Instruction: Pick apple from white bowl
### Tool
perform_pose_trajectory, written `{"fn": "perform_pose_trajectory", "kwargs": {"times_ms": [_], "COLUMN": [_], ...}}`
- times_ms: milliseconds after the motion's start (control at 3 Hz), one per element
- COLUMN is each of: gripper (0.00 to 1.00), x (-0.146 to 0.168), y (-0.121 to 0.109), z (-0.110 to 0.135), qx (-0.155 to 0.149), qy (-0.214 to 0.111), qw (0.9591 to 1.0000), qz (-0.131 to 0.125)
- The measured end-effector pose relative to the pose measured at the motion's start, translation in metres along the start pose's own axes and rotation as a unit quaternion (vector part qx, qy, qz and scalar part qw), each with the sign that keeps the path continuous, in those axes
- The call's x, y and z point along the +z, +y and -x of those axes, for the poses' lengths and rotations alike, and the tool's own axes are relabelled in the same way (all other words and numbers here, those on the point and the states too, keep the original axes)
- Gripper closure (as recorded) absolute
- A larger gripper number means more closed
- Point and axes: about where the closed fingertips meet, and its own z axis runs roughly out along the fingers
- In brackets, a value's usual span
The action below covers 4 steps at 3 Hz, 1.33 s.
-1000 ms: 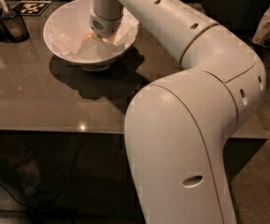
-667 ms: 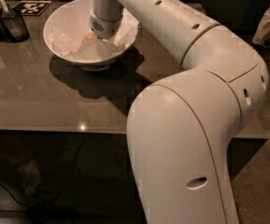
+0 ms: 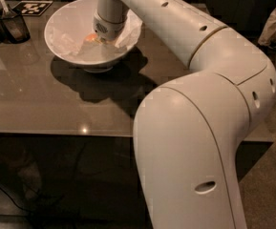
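Observation:
The white bowl (image 3: 61,27) stands on the glossy dark table at the back left, lined with crumpled white paper (image 3: 128,32). My arm reaches down into it from the right. My gripper (image 3: 101,38) is inside the bowl, below the wrist, which hides most of it. A small orange-yellow patch of fruit (image 3: 90,38) shows at the wrist's left edge, against the gripper. The deeper red apple is hidden.
A dark cup with a utensil (image 3: 12,25) stands left of the bowl. A black-and-white marker tag (image 3: 32,7) lies behind it. The table's front edge (image 3: 56,135) runs across the middle. My elbow (image 3: 195,142) fills the right foreground.
The wrist stays down in the bowl. The elbow has shifted very slightly. The bowl has not moved.

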Motion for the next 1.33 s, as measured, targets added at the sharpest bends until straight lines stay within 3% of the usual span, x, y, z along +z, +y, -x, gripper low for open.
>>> {"fn": "perform_pose_trajectory", "kwargs": {"times_ms": [333,1333], "gripper": [0.96,1.0], "x": [0.0,-0.019], "y": [0.0,0.005], "z": [0.0,0.016], "qx": [0.0,-0.007], "qy": [0.0,0.008], "qw": [1.0,0.9999], "qz": [0.0,-0.003]}}
